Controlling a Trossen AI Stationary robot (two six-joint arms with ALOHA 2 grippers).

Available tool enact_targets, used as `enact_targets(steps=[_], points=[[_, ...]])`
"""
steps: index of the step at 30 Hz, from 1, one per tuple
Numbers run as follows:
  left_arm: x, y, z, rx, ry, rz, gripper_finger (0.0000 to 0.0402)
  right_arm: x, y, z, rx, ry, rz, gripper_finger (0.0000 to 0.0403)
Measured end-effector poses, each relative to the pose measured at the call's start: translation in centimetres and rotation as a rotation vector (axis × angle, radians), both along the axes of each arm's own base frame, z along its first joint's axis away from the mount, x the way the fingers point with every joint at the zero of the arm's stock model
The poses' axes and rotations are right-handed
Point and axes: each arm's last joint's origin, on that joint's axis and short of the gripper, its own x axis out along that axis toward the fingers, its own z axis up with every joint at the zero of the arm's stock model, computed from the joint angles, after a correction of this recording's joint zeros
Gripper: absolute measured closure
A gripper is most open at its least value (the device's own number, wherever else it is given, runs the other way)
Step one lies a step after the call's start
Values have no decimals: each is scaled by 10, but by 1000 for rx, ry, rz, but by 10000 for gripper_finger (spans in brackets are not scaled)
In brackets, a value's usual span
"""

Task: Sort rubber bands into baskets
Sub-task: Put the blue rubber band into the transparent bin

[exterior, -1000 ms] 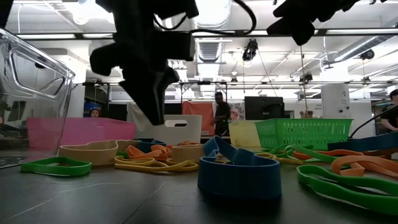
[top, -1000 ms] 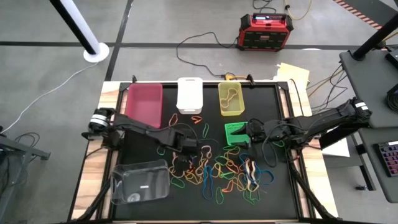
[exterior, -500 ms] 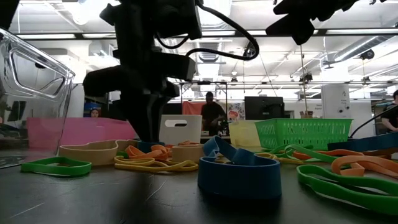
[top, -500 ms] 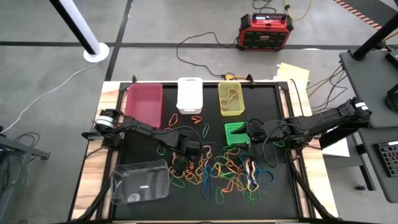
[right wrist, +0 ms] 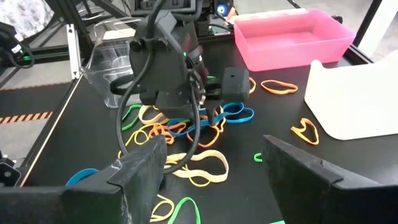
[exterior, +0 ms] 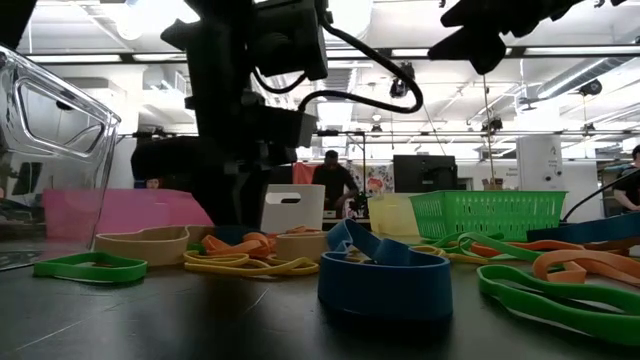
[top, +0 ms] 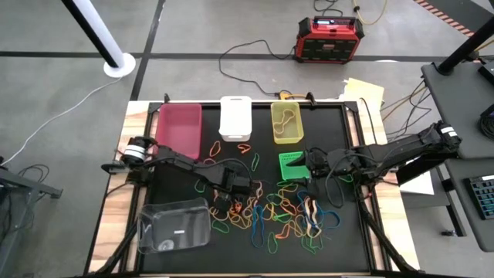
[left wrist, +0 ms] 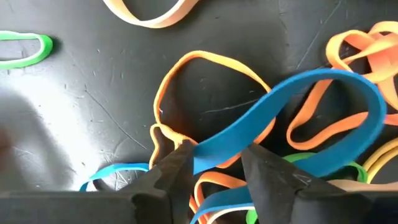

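High view, five baskets [top: 179, 128], two arms, many rubber bands [top: 270, 212]

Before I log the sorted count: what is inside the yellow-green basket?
The yellow-green basket holds one pale band lying on its floor. Nothing else shows inside; the low view hides its contents behind the wall.

a dark pincer [exterior: 228, 205] reaches down among the rubber bands [exterior: 384, 280] on the tabletop [exterior: 200, 330] — blue, green, yellow and orange loops. behind them stand a pink basket [exterior: 130, 212], a white basket [exterior: 293, 208] and a green mesh basket [exterior: 490, 213] — a person [exterior: 334, 185] shows beyond.
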Motion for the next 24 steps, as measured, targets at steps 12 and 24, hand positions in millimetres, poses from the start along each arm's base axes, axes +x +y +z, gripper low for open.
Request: enact_targets(steps=[12,24], points=[[3,1,4,37,-23,19,396,0,0,-3,-1,6,-1,150],[3,-3,69,28,-175,22,401,-1,0,-5,-3,10,-1,147]])
